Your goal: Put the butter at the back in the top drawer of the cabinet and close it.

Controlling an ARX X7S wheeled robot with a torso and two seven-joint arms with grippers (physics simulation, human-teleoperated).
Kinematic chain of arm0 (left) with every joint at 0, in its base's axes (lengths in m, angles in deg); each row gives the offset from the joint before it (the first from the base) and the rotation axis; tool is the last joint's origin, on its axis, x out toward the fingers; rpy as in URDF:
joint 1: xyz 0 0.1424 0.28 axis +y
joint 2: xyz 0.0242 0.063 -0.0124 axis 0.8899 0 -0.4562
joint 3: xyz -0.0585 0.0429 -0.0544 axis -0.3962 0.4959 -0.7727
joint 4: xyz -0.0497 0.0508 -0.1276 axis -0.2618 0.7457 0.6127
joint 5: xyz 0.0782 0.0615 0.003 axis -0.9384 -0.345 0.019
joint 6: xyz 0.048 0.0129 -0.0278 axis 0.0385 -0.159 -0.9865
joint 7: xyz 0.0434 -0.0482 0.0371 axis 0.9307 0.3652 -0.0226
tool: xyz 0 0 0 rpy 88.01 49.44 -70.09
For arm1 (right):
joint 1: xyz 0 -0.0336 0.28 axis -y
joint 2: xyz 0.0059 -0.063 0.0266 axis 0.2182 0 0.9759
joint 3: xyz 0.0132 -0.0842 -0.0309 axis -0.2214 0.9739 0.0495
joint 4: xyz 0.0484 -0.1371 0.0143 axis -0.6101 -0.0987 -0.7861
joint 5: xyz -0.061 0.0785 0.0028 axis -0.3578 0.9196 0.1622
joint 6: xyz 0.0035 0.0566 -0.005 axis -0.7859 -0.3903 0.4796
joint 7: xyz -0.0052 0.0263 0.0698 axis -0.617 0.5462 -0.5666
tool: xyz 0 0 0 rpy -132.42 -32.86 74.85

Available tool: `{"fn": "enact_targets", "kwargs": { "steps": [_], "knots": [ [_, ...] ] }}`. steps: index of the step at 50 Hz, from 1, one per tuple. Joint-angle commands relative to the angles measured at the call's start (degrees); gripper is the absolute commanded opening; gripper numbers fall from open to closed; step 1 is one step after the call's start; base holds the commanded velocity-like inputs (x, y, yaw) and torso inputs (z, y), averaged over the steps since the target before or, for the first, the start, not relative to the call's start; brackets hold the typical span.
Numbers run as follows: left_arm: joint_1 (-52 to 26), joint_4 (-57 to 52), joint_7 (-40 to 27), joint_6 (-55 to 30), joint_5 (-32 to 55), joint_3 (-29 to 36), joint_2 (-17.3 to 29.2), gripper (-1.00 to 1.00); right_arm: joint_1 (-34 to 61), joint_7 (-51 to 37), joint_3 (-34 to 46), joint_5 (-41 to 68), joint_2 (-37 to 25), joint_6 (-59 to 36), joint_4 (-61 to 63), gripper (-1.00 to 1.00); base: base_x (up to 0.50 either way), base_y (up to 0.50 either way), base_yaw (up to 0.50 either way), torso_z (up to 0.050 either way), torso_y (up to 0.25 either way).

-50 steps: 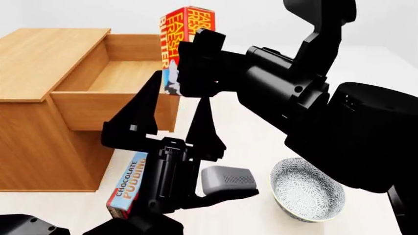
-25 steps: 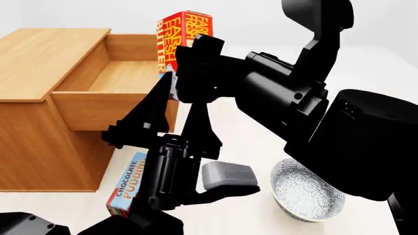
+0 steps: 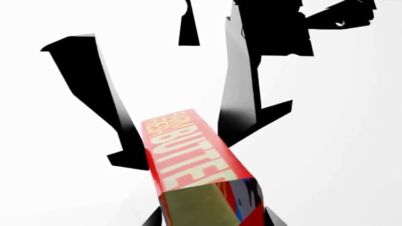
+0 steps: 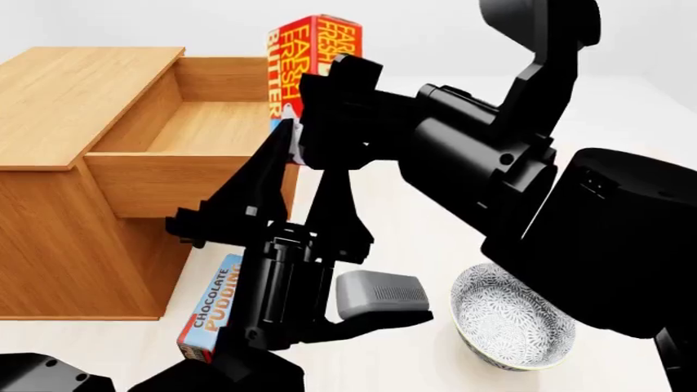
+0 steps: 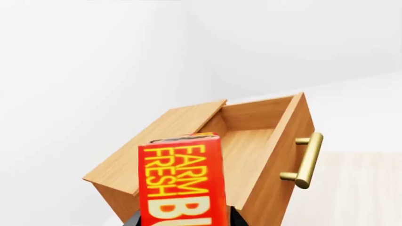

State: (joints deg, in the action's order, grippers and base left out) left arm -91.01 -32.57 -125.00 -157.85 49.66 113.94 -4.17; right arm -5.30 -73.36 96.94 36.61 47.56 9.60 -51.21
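Item one: the butter (image 4: 313, 57), red box with yellow lettering, upright, held in the air at the right front corner of the top drawer (image 4: 185, 159), above the drawer's rim and not yet inside.

Item two: my right gripper (image 4: 326, 114), fingers clamped on the butter's lower part (the box's top end sticks up clear above my black housing). In my right wrist view the box (image 5: 182, 186) fills the near field, with the drawer (image 5: 264, 141) beyond it.

Item three: my left gripper (image 4: 294, 188), fingers spread wide, pointing up, the butter's lower end between them; it hangs in front of the drawer's front panel, below the butter.

Item four: the cabinet (image 4: 65, 106), light wood; top drawer pulled out, inside bare, brass handle (image 5: 306, 161) on its front.

Item five: chocolate pudding box (image 4: 212, 314), lying on the table (image 4: 436, 237) by the cabinet's foot, partly behind my left arm.

Item six: patterned bowl (image 4: 512, 322), on the table to the right, well apart from the cabinet.
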Motion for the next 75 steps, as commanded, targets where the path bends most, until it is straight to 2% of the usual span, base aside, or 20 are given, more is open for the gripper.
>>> {"fn": "enact_targets", "kwargs": {
  "steps": [1, 2, 24, 48, 54, 61, 64, 75],
  "knots": [
    [-0.7, 0.1, 0.7, 0.5, 0.2, -1.0, 0.5, -1.0, 0.7, 1.3, -1.0, 0.5, -0.3, -0.4, 0.0, -1.0, 0.0, 0.0, 0.0, 0.0, 0.01],
    [-0.8, 0.1, 0.8, 0.4, 0.2, -1.1, 0.6, -1.0, 0.7, 1.4, -1.0, 0.9, -0.4, -0.4, 0.0, 1.0, 0.0, 0.0, 0.0, 0.0, 0.0],
    [-3.6, -0.9, 3.1, -1.0, 0.8, -4.5, 4.2, -1.0, 1.7, -1.9, -3.2, 4.4, -5.5, -0.3, 3.2, 1.0, 0.0, 0.0, 0.0, 0.0, 0.001],
    [-7.3, -0.3, 8.0, 1.2, 3.1, -9.8, 10.2, -1.0, 0.1, -3.2, -6.7, 3.3, -15.5, -2.3, 7.9, 1.0, 0.0, 0.0, 0.0, 0.0, 0.001],
    [-7.5, 2.2, 10.8, 6.4, 5.1, -13.0, 12.6, -1.0, -1.1, -2.8, -7.0, 2.3, -17.1, -2.7, 8.2, 1.0, 0.0, 0.0, 0.0, 0.002, 0.0],
    [-5.5, 8.3, 15.3, 17.8, 11.0, -20.2, 15.0, -1.0, -3.0, -2.6, -7.5, 0.8, -19.0, -2.8, 8.5, 1.0, 0.0, 0.0, 0.0, 0.0, 0.001],
    [-3.9, 11.2, 17.0, 22.3, 15.4, -24.6, 15.3, -1.0, -3.5, -2.7, -7.6, 0.1, -19.7, -3.0, 8.6, 1.0, 0.0, 0.0, 0.0, 0.0, 0.0],
    [-2.7, 19.0, 22.1, 30.4, 22.6, -31.3, 15.3, -1.0, -6.3, -1.3, -7.6, -2.7, -20.9, -3.2, 8.6, 1.0, 0.0, 0.0, 0.0, 0.001, 0.002]
  ]
}}
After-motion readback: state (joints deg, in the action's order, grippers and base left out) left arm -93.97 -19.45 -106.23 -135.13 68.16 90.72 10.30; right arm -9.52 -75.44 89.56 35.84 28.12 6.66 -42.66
